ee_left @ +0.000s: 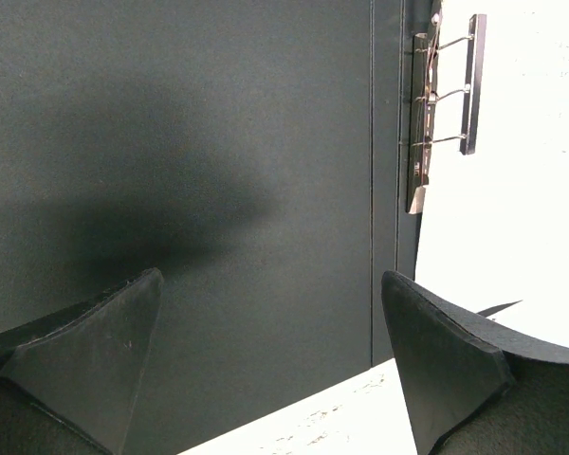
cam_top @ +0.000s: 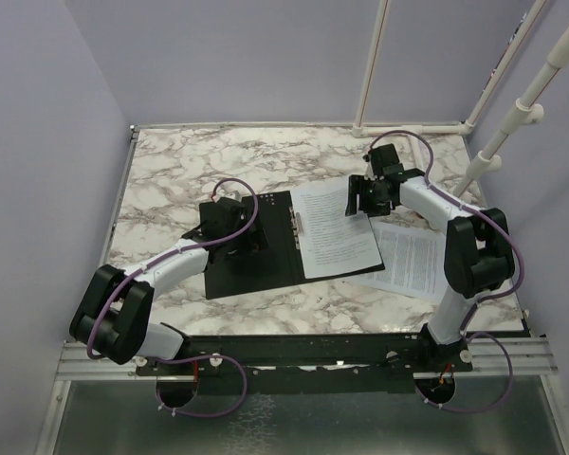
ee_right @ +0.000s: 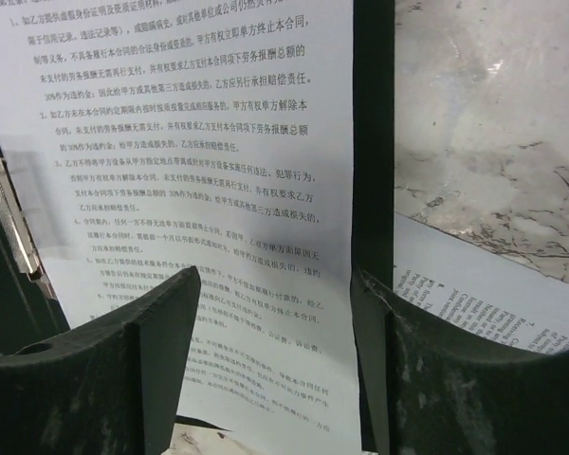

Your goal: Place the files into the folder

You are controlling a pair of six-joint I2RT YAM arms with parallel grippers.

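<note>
The folder (cam_top: 249, 254) lies open on the marble table, black inner faces up, metal clip (cam_top: 298, 224) at its spine. One file (cam_top: 333, 227) lies on the folder's right half. The second file (cam_top: 413, 261) lies on the table to the right, partly under the folder's edge. My left gripper (cam_top: 229, 229) is open and empty, low over the folder's left face (ee_left: 190, 171), with the clip (ee_left: 425, 123) ahead to its right. My right gripper (cam_top: 365, 195) is open and empty over the right edge of the first file (ee_right: 190, 142). The second file (ee_right: 474, 289) shows to its right.
The marble table (cam_top: 190, 171) is walled by lilac panels on the left and back. White pipes (cam_top: 512, 118) stand at the back right corner. A black rail (cam_top: 303, 351) with the arm bases runs along the near edge.
</note>
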